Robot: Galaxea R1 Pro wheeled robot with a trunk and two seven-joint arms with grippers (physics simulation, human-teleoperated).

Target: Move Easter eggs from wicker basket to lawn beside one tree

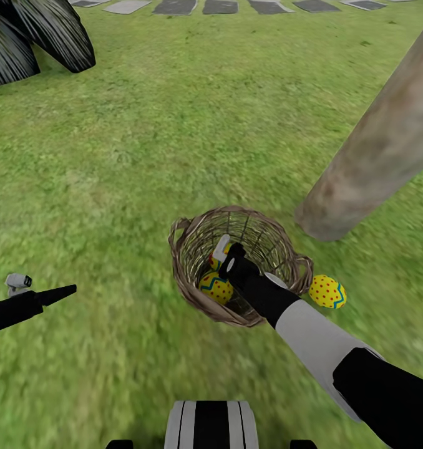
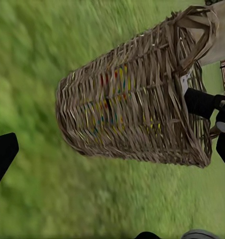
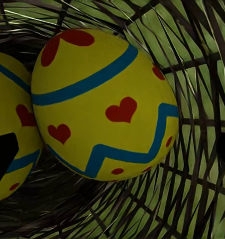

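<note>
Your right gripper [image 1: 227, 249] is reaching into the wicker basket [image 1: 193, 284], fingers spread around an egg [image 3: 102, 99]. Closing off-centre risks squirting it sideways or tipping the basket.

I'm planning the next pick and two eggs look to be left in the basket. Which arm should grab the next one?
Right. Its pincer is already down inside the wicker basket, facing an egg close up. The left pincer sits off over the lawn, away from the basket.
</note>
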